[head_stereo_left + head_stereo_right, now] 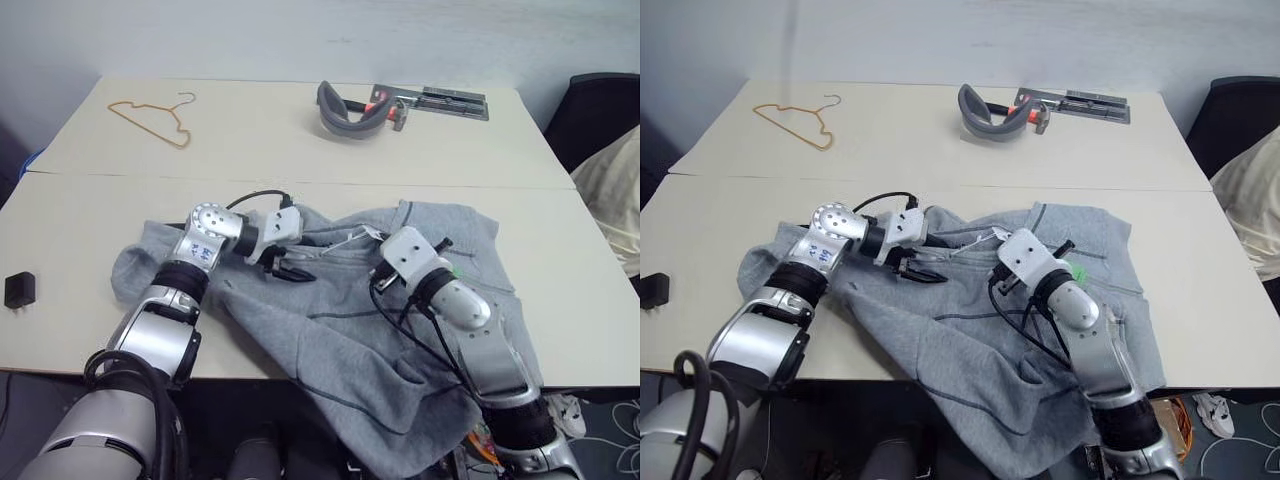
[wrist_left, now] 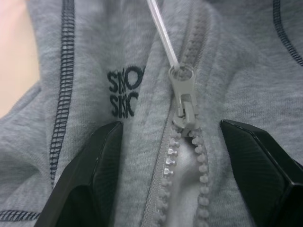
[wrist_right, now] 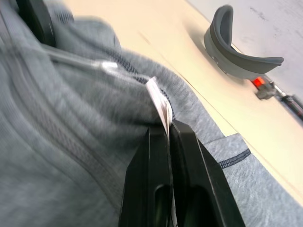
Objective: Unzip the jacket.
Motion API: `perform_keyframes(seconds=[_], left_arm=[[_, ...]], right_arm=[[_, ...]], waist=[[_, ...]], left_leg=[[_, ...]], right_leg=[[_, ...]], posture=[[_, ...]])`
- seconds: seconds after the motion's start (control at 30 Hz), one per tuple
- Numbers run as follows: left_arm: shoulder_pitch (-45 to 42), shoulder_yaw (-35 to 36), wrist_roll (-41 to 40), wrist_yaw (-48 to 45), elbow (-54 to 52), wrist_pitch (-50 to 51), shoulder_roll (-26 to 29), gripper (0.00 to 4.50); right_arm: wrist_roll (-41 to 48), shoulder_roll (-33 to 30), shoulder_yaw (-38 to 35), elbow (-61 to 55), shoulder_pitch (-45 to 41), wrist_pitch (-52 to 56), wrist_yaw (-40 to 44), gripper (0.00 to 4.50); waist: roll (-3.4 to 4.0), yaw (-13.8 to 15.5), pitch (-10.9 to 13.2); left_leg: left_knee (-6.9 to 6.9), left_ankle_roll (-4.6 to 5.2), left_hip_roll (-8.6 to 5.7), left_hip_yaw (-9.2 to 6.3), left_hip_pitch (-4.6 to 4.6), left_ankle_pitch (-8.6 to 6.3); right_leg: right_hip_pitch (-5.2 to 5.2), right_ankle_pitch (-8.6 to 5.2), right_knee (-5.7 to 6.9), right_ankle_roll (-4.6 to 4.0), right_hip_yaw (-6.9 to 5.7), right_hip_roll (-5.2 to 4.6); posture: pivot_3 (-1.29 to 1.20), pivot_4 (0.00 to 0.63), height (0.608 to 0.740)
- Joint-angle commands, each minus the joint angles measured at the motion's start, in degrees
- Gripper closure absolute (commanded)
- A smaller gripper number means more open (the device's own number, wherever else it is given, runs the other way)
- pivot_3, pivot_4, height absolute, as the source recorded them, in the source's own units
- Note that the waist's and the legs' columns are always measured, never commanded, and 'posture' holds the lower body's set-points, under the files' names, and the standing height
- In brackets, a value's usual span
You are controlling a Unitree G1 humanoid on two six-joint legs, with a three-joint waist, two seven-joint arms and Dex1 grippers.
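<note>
The jacket lies crumpled across the near edge of the table, one part hanging over the front. The left gripper hovers spread wide over the zipper slider, fingers either side and not touching it, while the right gripper is clamped on the white end of the cord tied to the slider. To unzip cleanly, I judge the right should pull the cord to draw the slider along; I see no containers.
</note>
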Motion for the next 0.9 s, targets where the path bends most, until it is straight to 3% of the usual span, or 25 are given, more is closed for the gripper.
perform_keyframes(seconds=[0.03,0.17,0.33,0.6,0.7,0.87,0.9], left_arm=[[2.2,-0.2,1.5,1.1,1.7,-1.0,-0.5,1.07],[2.7,0.2,1.7,1.6,1.9,-1.0,-0.9,1.07],[2.5,0.6,1.4,1.4,1.8,-0.9,-1.4,1.07],[1.2,0.8,1.1,0.0,1.3,-1.0,-1.9,1.07],[1.3,0.9,1.1,-0.4,0.7,-1.1,-2.1,1.07],[1.5,1.0,1.1,-0.6,0.1,-1.2,-2.1,1.07],[1.5,1.0,1.1,-0.7,0.0,-1.3,-2.0,1.07]], right_arm=[[2.9,-0.8,-4.9,-9.5,1.4,3.7,0.6,4.45],[3.2,-3.3,-7.8,-13.3,3.5,6.5,0.6,4.45],[-1.6,-11.5,-3.8,-11.9,6.5,1.6,1.6,4.45],[1.0,-7.8,-1.4,-9.5,2.9,3.1,0.4,2.23],[2.3,-5.3,-2.2,-9.4,1.6,5.0,-0.2,2.23],[-0.1,-6.3,-1.6,-5.0,0.2,2.9,-1.7,2.23],[0.1,-6.3,-1.5,-4.4,0.2,2.4,-1.6,2.51]], waist=[[0.01,0.0,0.0],[0.05,0.3,0.0],[0.08,0.7,-0.1],[0.1,0.6,-0.1],[0.1,0.3,-0.1],[0.1,0.2,-0.1],[0.1,0.2,-0.1]], left_leg=[[0.01,0.01,0.0,0.0,0.0,0.0],[0.01,0.02,-0.03,-0.01,0.01,-0.01],[0.02,0.07,-0.11,-0.01,0.0,-0.04],[0.01,0.06,-0.08,0.01,0.09,-0.03],[0.02,0.05,-0.07,0.0,0.09,-0.02],[0.03,0.05,-0.09,0.0,0.08,-0.03],[0.01,0.05,-0.08,-0.01,0.08,-0.03]], right_leg=[[0.02,0.0,-0.01,0.0,0.0,-0.01],[0.05,0.0,-0.09,0.0,-0.02,-0.03],[0.08,0.0,-0.28,0.0,-0.03,-0.06],[0.11,0.0,-0.22,0.0,0.0,-0.01],[0.12,0.0,-0.21,0.0,0.0,-0.01],[0.12,0.0,-0.22,0.0,-0.01,-0.05],[0.11,0.0,-0.21,0.0,-0.02,-0.04]], posture=[[0.0,0.15,0.74],[0.0,0.15,0.74],[0.0,0.15,0.74],[0.0,0.15,0.74],[0.0,0.15,0.74],[0.0,0.15,0.74],[0.0,0.15,0.74]])
